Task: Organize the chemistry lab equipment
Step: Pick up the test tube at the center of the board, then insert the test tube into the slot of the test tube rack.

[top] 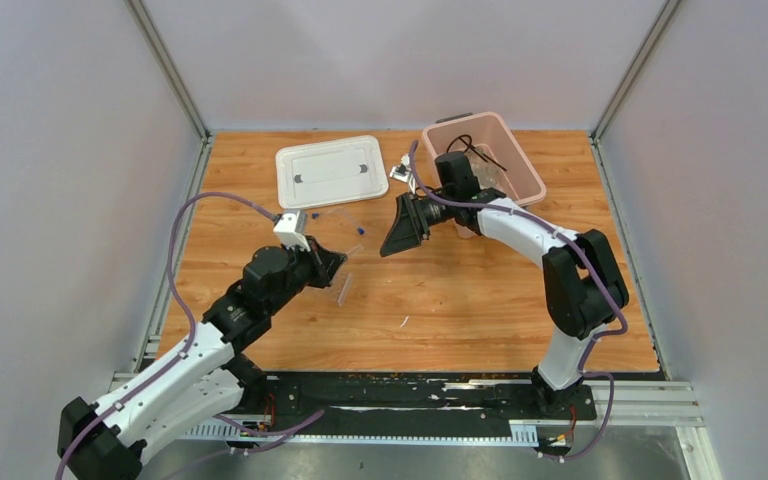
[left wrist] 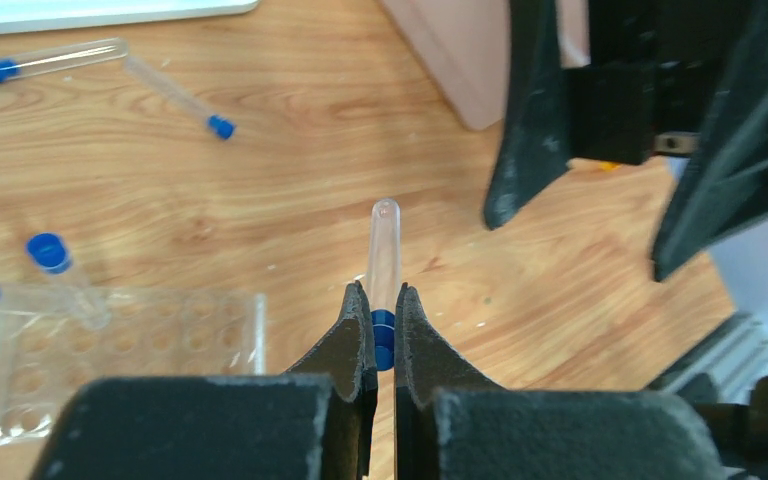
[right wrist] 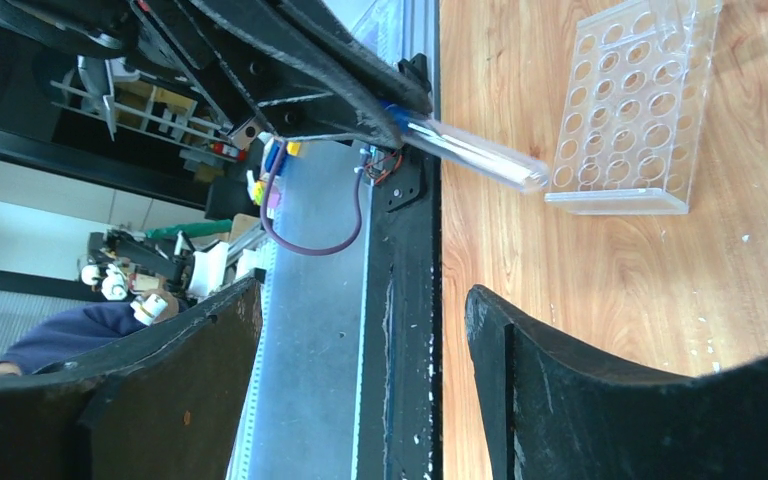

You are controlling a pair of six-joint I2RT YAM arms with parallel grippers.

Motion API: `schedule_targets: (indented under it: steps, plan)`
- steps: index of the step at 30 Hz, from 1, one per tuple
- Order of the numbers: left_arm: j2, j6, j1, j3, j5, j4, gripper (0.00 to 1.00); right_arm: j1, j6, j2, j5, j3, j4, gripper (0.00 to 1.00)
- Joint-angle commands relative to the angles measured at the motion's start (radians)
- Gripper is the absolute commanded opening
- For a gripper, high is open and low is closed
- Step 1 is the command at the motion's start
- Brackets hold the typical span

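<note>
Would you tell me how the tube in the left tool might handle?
Round and smooth, the tube probably rolls if laid flat. Thin and clear, it is likely light. The left tool pinches only its capped end, so it might pivot.

Back of the tabletop (top: 460, 310): lid (top: 331, 171), bin (top: 523, 155) to its right; loose tubes (left wrist: 175, 95) in front (rack (left wrist: 110, 360) nearer still).

clear blue-capped tube (left wrist: 384, 250); pink bin (top: 527, 160); white lid (top: 332, 170)
</note>
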Motion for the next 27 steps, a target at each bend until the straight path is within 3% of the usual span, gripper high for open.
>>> schedule_targets:
  steps: [1,8,15,27]
  plan:
    - [0.073,0.143,0.005,0.119,-0.087,-0.21,0.0,0.001,-0.205,-0.004,0.018,0.067,-0.171,0.74]
    - [0.22,0.233,0.004,0.25,-0.187,-0.419,0.0,0.001,-0.245,-0.003,0.036,0.078,-0.214,0.75]
    - [0.313,0.228,0.005,0.337,-0.324,-0.56,0.0,0.0,-0.253,0.003,0.036,0.083,-0.226,0.75]
    - [0.467,0.285,0.005,0.391,-0.307,-0.566,0.0,-0.001,-0.252,0.007,0.033,0.085,-0.231,0.75]
